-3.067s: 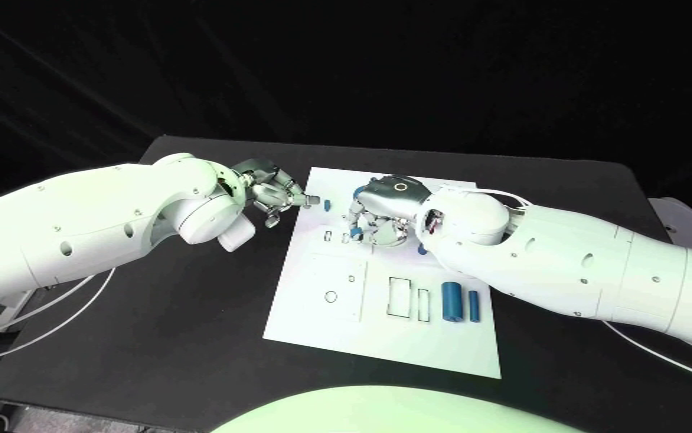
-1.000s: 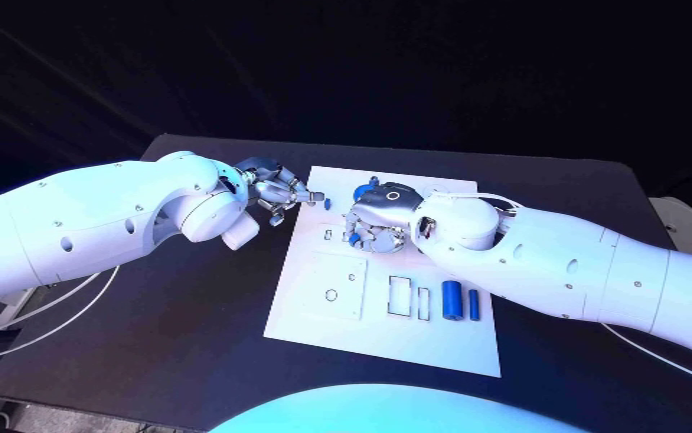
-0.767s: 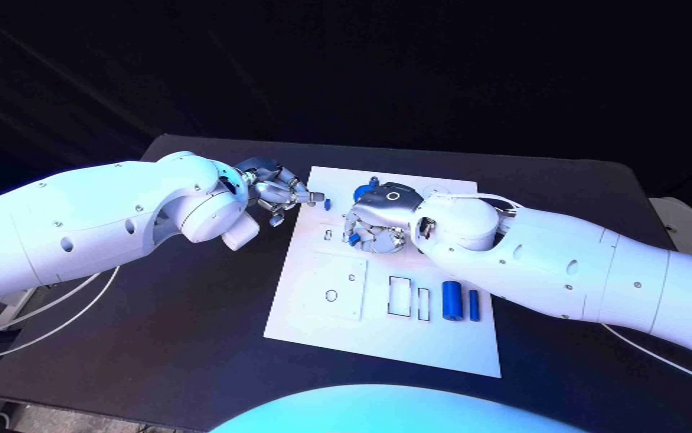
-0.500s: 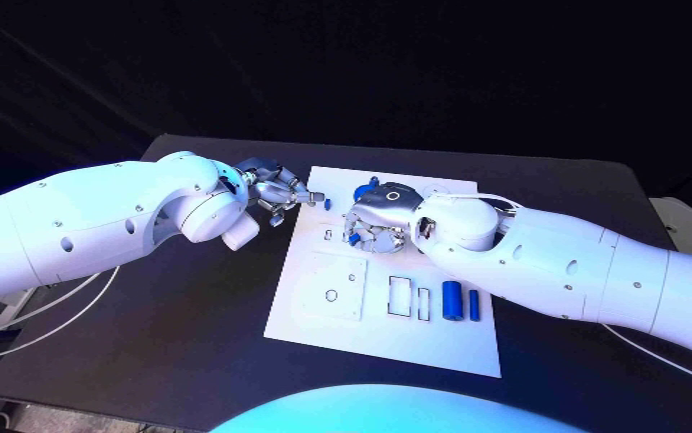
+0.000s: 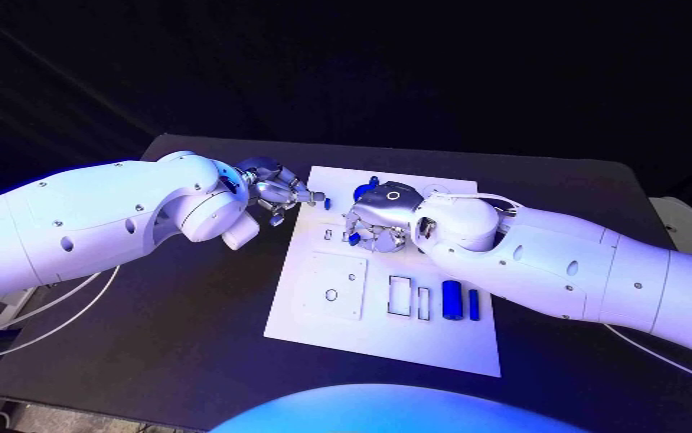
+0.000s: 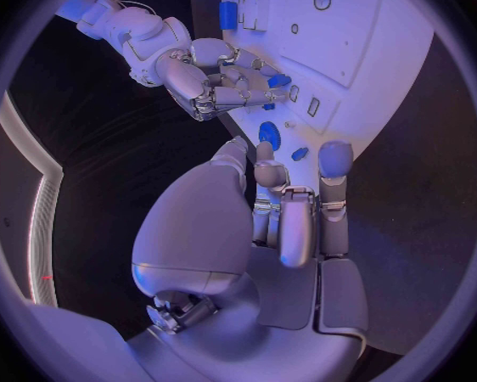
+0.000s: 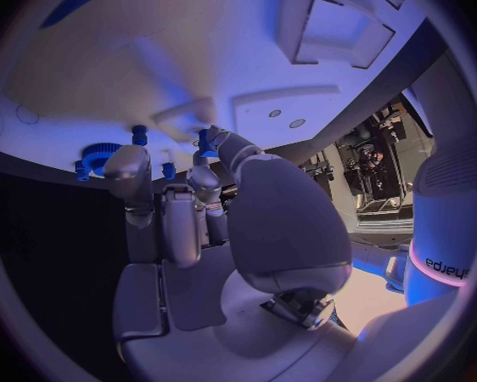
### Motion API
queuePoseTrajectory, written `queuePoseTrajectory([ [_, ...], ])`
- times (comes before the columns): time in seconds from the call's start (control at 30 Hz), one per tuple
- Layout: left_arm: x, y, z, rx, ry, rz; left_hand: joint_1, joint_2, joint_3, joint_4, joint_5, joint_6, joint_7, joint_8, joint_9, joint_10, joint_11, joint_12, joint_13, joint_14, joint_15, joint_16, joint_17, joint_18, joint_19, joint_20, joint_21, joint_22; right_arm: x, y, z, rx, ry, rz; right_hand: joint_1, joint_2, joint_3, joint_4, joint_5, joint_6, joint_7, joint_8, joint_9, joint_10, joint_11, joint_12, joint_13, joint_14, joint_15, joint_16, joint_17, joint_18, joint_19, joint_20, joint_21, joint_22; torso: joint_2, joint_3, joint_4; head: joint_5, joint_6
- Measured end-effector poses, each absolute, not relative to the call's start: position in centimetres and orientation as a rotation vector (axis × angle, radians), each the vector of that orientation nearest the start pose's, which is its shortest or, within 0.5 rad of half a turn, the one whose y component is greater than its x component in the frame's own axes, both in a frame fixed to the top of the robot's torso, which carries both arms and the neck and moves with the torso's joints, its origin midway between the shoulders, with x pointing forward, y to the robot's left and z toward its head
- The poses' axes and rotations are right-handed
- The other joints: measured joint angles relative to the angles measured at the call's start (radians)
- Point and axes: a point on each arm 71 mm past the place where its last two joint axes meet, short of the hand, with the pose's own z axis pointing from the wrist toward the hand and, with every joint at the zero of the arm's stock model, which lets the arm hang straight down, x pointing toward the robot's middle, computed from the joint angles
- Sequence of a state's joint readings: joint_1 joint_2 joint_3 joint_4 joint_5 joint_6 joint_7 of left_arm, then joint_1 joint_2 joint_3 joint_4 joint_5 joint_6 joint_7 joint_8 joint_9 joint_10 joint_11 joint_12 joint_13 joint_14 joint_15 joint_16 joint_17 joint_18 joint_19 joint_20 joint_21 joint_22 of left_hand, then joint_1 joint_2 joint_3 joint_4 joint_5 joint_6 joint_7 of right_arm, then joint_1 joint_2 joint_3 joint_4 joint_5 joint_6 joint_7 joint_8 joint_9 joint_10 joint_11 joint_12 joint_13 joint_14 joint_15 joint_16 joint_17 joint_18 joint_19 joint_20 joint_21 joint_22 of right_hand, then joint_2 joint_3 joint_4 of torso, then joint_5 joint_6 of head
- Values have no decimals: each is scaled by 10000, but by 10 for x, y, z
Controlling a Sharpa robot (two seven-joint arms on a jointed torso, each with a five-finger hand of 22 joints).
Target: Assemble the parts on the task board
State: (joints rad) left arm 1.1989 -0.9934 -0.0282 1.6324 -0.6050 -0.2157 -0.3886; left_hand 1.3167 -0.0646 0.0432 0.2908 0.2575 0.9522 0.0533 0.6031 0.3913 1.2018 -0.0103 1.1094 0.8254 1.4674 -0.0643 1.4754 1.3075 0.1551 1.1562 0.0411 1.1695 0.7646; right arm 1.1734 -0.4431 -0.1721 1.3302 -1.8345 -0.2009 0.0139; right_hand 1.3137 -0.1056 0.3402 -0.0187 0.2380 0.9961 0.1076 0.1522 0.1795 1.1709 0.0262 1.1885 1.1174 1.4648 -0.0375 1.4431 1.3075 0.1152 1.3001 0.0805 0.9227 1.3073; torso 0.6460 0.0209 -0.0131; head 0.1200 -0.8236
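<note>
Two hands meet over the task board [image 5: 378, 333]: right hand [image 5: 379, 215] pinches a small blue part [image 7: 207, 137], left hand [image 5: 277, 193] spread at nine o'clock; misalignment risks jamming.

A black table [image 5: 173, 333] stands under blue light, with black drapes [image 5: 375, 43] forming the backdrop behind it.

"edueys" lettering, upside down, on the white arm [image 7: 451, 255].

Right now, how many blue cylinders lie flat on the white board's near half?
2. A thick blue cylinder lies right of the white task board's rectangular outlines; a thin blue cylinder lies beside it, further right. The right hand may hide more.
</note>
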Motion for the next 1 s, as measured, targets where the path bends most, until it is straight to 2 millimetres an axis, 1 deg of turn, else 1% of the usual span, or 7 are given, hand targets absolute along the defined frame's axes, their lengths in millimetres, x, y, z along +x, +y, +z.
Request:
queuePoseTrajectory([
  [0.13, 458, 256, -206, -8601, 20920, -7556, 0, 0, 0, 0, 0, 0, 0, 0, 0, 0, 0, 0, 0, 0, 0, 0, 0, 0, 0, 0, 0, 0, 457, -36, -249, -8505, 16253, 7181, 108, -2, 78, -131, 0, 30, -30, -1, -19, 1, 0, 0, 12, 0, 0, 0, 0, 0, 0, 0, 0, 0, 0, 1, 0, -6, 6],
  [0.3, 458, 256, -206, -8597, 20923, -7563, 0, 0, 0, 0, 0, 0, 0, 0, -10, 0, 0, 0, 0, 0, 0, 0, -1, 0, 0, 0, 0, 0, 457, -36, -249, -8553, 16221, 7122, 198, -12, 135, -189, 0, 71, 3, -39, -25, 1, 0, 0, 20, 0, 0, 0, 0, 0, 0, 0, 0, 8, 0, 1, 0, -12, 7],
  [0.37, 458, 256, -206, -8598, 20923, -7562, 0, 0, 0, 0, 0, 0, 0, 0, -9, 0, 0, 0, 1, 0, 0, 0, -1, 0, 0, 0, 0, 0, 457, -36, -249, -8569, 16208, 7110, 250, 39, 187, -240, 0, 101, -25, -39, -31, 2, 0, 0, 37, 0, 0, 0, -1, 0, 0, 0, 0, 8, 0, 0, 0, -12, 3],
  [0.6, 458, 256, -206, -8597, 20925, -7565, 0, 0, 0, 0, 0, 0, 0, 0, -9, 0, 0, 0, 1, 0, 0, 0, -2, 0, 0, 0, 0, 1, 456, -35, -249, -8613, 16169, 7091, 250, 39, 187, -241, 0, 136, 9, -38, -31, 2, 0, 1, 56, -1, -1, 0, -1, -1, 0, 0, 0, 7, 1, 0, -2, -14, -1],
  [0.63, 458, 256, -206, -8598, 20925, -7564, 0, 0, 0, 0, 0, 0, 0, 0, -9, 0, 0, 0, 1, 0, 0, 0, -2, 0, 0, 0, 0, 0, 456, -35, -249, -8616, 16165, 7091, 250, 39, 206, -260, 0, 170, -23, -38, -30, 19, -17, 45, 73, 0, -1, 0, -1, -1, 0, 0, 0, 7, 1, 0, -3, -16, -2],
  [0.9, 458, 256, -206, -8603, 20928, -7558, 0, 0, 0, 0, 0, 0, 0, 0, -8, 0, 0, 0, 14, 0, 0, 0, -2, 0, 0, 0, 0, 24, 456, -35, -249, -8628, 16129, 7071, 250, 39, 215, -268, -36, 240, -23, -38, -30, 41, -39, 50, 86, -1, -1, 0, -1, 0, 1, 0, 1, 6, 3, -2, -4, -27, -12],
  [1.0, 458, 256, -206, -8605, 20929, -7555, 0, 0, 0, 0, 0, 0, 0, 0, -8, 0, 0, 0, 14, 0, 0, 0, -2, 0, 0, 0, 0, 36, 456, -35, -249, -8619, 16104, 7057, 252, 41, 215, -268, -36, 273, -55, -38, -30, 41, -39, 50, 101, -1, -1, 0, -2, 0, 0, 0, 9, 5, 3, -2, -3, -27, -20],
])
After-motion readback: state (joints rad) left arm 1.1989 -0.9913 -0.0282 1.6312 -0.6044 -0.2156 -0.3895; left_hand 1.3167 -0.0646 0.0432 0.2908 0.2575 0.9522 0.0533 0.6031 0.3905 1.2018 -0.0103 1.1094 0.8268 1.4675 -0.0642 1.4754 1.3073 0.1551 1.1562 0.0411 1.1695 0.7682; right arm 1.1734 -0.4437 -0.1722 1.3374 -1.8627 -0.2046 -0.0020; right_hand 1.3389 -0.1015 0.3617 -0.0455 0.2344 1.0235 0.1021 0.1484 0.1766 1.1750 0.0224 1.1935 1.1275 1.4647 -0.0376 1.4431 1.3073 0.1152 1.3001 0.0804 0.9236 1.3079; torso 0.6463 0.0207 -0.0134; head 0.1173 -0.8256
